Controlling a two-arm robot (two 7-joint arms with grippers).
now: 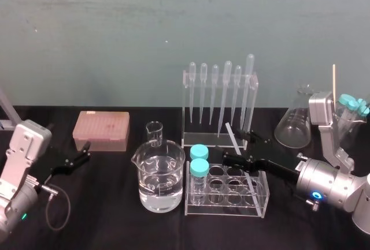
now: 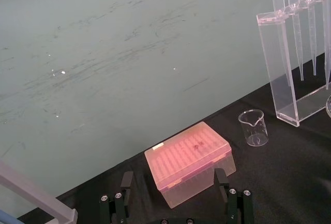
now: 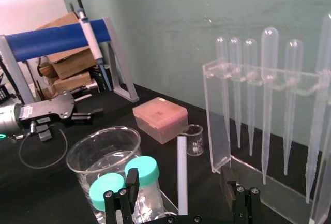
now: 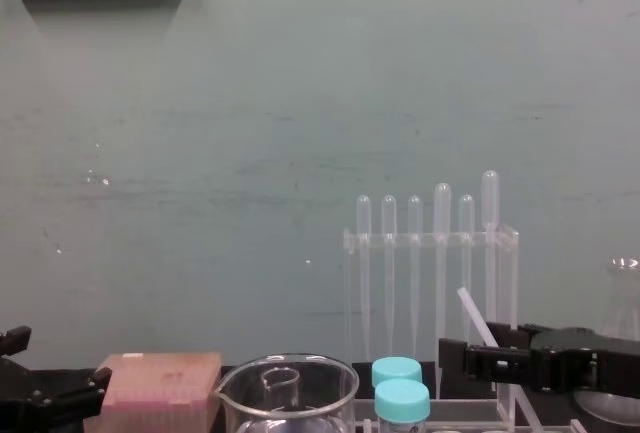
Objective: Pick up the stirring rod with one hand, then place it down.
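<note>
**Rod between open jaws, lift not yet made**

On the black table (image 1: 104, 209), the pipette rack (image 1: 191, 82) stands far and right of centre. The water-filled beaker (image 1: 159, 175) sits nearer and to its left. The clear test-tube rack (image 1: 225, 211) is just right of the beaker, with two teal-capped tubes at its left end.

My right gripper (image 1: 241, 149) reaches in from the right, low over that test-tube rack. Its jaws are spread wide. The stirring rod (image 3: 182, 172) runs between them, with a clear gap on either side in the right wrist view, so nothing is clamped. The rod is tilted. Its upper end points far and left toward the pipette rack, and its lower end drops toward the test-tube rack. I cannot tell whether it rests in a well or on the frame.

My left gripper (image 1: 85, 150) is parked at the near left beside the pink tip box (image 1: 101, 130), its fingers also apart.

As I judge it, I am lined up on the rod, but the closing, the lift and the set-down all remain to be done.
</note>
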